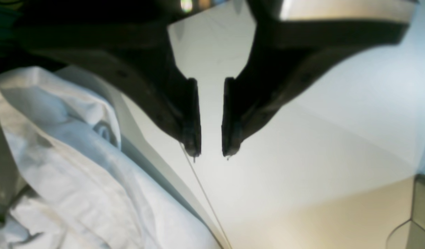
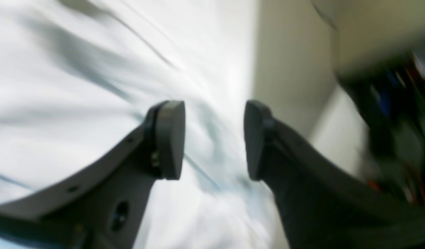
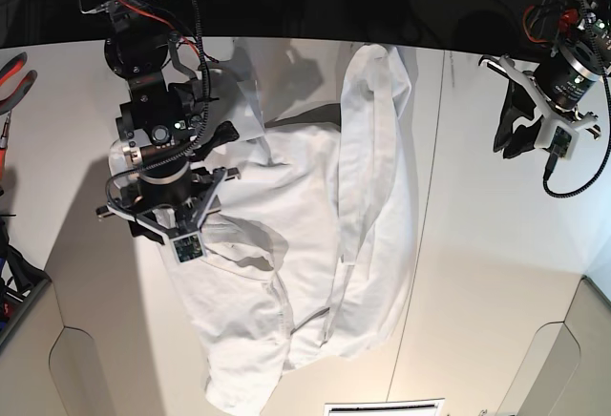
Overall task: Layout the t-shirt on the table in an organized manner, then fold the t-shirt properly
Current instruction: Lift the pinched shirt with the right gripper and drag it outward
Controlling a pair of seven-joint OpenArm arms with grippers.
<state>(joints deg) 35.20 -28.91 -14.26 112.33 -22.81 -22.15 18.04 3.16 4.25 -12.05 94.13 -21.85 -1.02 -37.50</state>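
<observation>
White t-shirt (image 3: 315,244) bunched at surface (image 3: 477,244) centre. Soft, limp, light; best pinched at hem near 6 o'clock. Right tool (image 2: 214,140) open above cloth; left tool (image 1: 211,117) parted, empty.

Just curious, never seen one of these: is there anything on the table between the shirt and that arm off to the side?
No. In the base view only bare table lies between the t-shirt and the left gripper.

Bare table (image 3: 487,244) lies open beside the left gripper (image 3: 516,135). The rumpled t-shirt (image 3: 315,244) fills the middle. The right gripper (image 3: 177,211) hangs over it.
</observation>
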